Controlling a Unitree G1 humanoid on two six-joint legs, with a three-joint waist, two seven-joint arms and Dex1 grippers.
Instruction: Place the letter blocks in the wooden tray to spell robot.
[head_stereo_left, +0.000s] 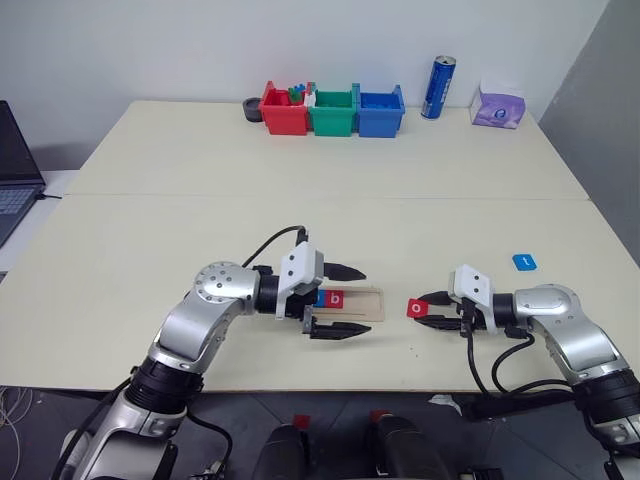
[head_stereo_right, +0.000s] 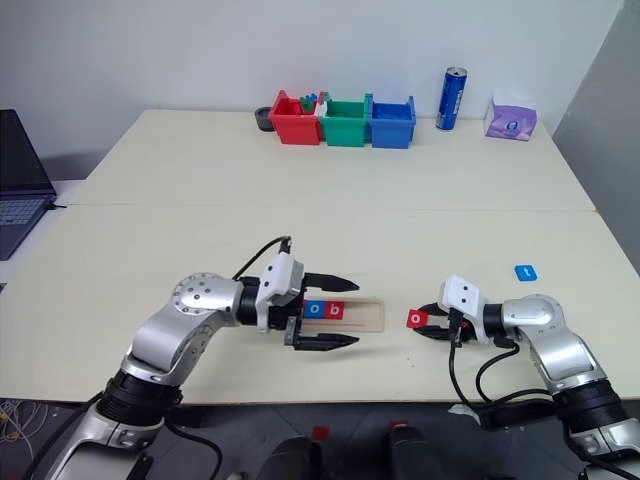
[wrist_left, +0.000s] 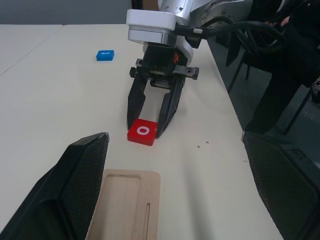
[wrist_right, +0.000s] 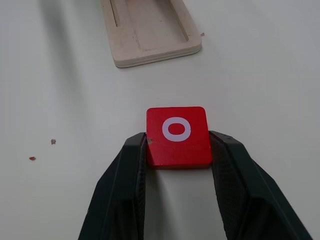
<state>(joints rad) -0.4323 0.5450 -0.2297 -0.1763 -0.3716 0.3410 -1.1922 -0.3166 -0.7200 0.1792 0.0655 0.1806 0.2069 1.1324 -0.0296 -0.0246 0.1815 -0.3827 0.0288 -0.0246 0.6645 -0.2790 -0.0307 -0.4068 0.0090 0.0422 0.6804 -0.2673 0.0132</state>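
Hiding wooden tray's (head_stereo_right: 368, 316) left end, left end effector (head_stereo_right: 340, 311)

Lab or office test room: wide pale tabletop (head_stereo_left: 300, 150) against a bare white wall. Red, green and blue plastic bins (head_stereo_left: 333, 110) at its far edge; drink can (head_stereo_left: 438, 87) and tissue box (head_stereo_left: 497, 104) near the bins; laptop (head_stereo_left: 15, 170) well apart.

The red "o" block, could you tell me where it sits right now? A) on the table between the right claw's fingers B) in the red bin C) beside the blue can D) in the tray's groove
A: the red "o" block lies on the table, flanked by the right claw fingers, short of the tray.
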